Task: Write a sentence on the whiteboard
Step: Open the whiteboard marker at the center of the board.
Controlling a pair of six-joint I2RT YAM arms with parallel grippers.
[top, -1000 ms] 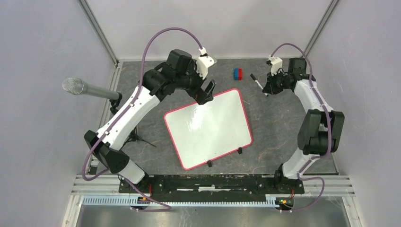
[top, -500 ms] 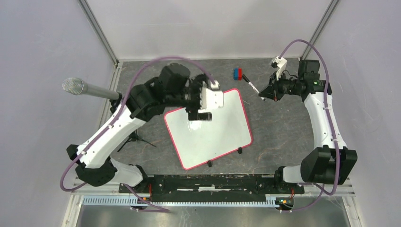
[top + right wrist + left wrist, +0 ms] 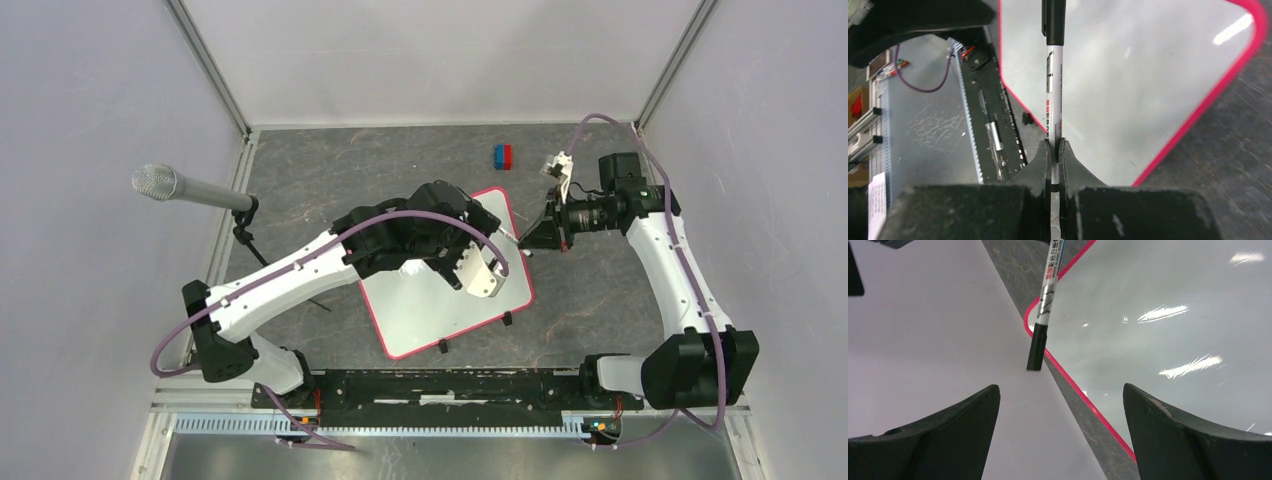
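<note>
Starting at the left: a microphone (image 3: 160,183) on a stand sits at the edge of the table (image 3: 320,170). Next over, the left arm stretches across the whiteboard (image 3: 425,318), which lies flat and skewed mid-table. The left gripper (image 3: 1059,389) hangs above the board's right half, fingers spread wide with nothing between them. Just past the board's right edge, the right gripper (image 3: 1054,146) is clamped tight on a marker (image 3: 1054,75) — black end poking toward the left gripper. A small red-and-blue block (image 3: 502,156) sits further back.
</note>
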